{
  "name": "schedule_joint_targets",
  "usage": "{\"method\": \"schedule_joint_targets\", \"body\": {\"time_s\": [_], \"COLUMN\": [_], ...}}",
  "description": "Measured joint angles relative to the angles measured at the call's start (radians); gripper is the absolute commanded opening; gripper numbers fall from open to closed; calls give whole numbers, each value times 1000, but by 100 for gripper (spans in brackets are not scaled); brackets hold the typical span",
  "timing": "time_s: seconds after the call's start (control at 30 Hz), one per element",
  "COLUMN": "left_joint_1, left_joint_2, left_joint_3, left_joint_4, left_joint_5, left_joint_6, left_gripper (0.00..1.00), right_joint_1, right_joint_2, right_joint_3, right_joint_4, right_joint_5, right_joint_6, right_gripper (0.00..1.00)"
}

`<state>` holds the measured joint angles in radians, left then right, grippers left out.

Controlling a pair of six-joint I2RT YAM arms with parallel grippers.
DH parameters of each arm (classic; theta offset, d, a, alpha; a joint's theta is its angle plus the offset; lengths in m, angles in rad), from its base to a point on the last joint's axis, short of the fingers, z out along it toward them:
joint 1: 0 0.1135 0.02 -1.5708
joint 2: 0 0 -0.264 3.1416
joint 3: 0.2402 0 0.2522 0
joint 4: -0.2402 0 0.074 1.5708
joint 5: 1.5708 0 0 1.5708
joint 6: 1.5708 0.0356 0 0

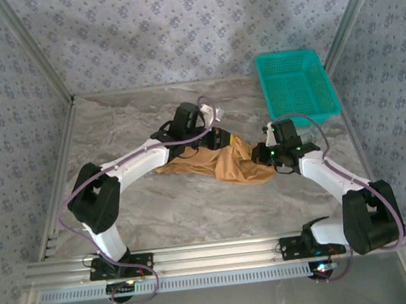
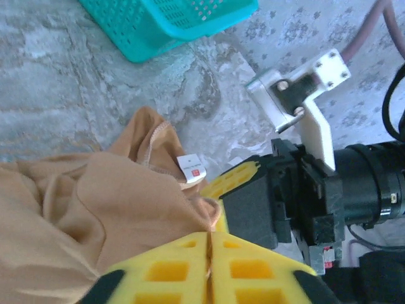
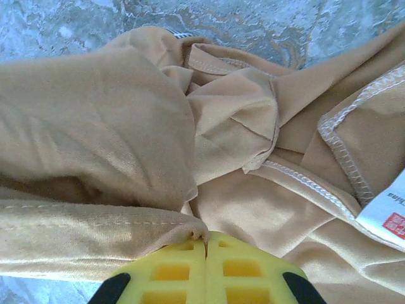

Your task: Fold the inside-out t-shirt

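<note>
The inside-out t-shirt (image 1: 222, 164) lies crumpled in a tan heap on the marble table (image 1: 127, 123), seams showing outward. Its small white label (image 2: 192, 168) sits near the neck edge and also appears as a white label (image 3: 387, 218) at the right of the right wrist view. My left gripper (image 1: 220, 138) is at the heap's far edge; its yellow pads (image 2: 253, 272) are shut with a thin fold of cloth pinched in the seam. My right gripper (image 1: 263, 154) is at the heap's right end, shut on a hemmed fold of the t-shirt (image 3: 126, 158). The two grippers are close together.
A teal mesh basket (image 1: 296, 84) stands at the back right of the table, just beyond the right arm. Metal frame posts and patterned walls enclose the table on three sides. Bare marble lies left of and in front of the shirt.
</note>
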<state>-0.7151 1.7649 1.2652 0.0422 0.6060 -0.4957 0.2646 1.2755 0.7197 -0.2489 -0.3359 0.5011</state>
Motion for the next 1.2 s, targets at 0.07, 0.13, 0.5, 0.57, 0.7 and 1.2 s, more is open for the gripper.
{"method": "schedule_joint_targets", "body": {"time_s": [0.07,0.13,0.5,0.57,0.7,1.2], "left_joint_1": [15,19,124,166,240,380], "left_joint_2": [9,10,-61,-114,-215,-238], "left_joint_3": [-43,-76,-232,-267,-313,-434], "left_joint_4": [54,84,60,11,-121,-328], "left_joint_5": [40,57,-21,-87,-269,-517], "left_joint_6": [-53,-76,-106,-108,-105,-120], "left_gripper": [20,21,36,37,38,41], "right_joint_1": [0,0,-34,-38,-58,-134], "right_joint_2": [-2,-12,-98,-103,-111,-117], "right_joint_3": [12,20,35,35,35,47], "right_joint_4": [-17,-32,-86,-90,-92,-105], "right_joint_5": [14,30,67,66,61,32], "right_joint_6": [0,-1,-4,-4,-4,-3], "right_gripper": [0,0,0,0,0,0]}}
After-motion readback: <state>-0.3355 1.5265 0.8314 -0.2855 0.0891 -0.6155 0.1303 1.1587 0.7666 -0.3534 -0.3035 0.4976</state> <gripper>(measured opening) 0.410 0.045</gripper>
